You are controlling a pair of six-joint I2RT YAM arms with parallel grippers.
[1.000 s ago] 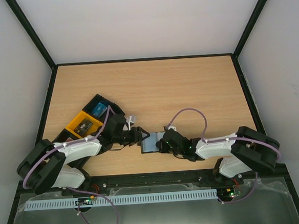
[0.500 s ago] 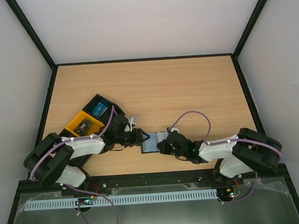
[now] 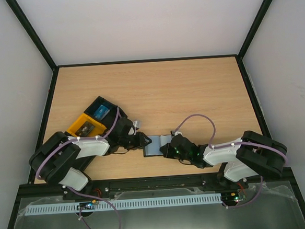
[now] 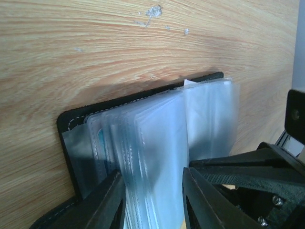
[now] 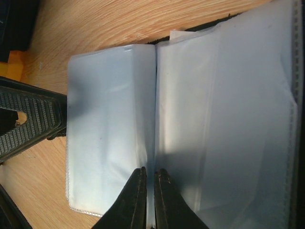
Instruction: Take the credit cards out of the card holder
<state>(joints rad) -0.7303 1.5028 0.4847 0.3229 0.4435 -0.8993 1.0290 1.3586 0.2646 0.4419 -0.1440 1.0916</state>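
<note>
A: Position of card holder [image 3: 156, 145]?
B: Lies open and flat near the front edge of the desk [image 3: 193, 90], about midway along it, between the two claws. Black cover down, clear sleeves [image 5: 109, 124] fanned upward.

A: Left claw [image 4: 151, 191]?
B: Straddles a bundle of sleeves from the holder's left side, one finger on either face of the bundle. Jaws visibly apart. Cannot tell whether pressing the bundle or merely standing around it.

A: Right claw [image 5: 150, 171]?
B: Clenched, fingers almost together, tips at the fold between two sleeve leaves. Pinching a leaf or not: cannot tell.

A: Credit cards?
B: Mostly hidden by the cloudy plastic. Only a blue edge [image 4: 100, 138] inside one sleeve close to the cover's left end, seen from the left wrist.

A: Elsewhere on the desk?
B: Black-and-orange trays [image 3: 82, 127] near the left edge, with a blue rectangle [image 3: 101, 111] in the rear black compartment.
</note>
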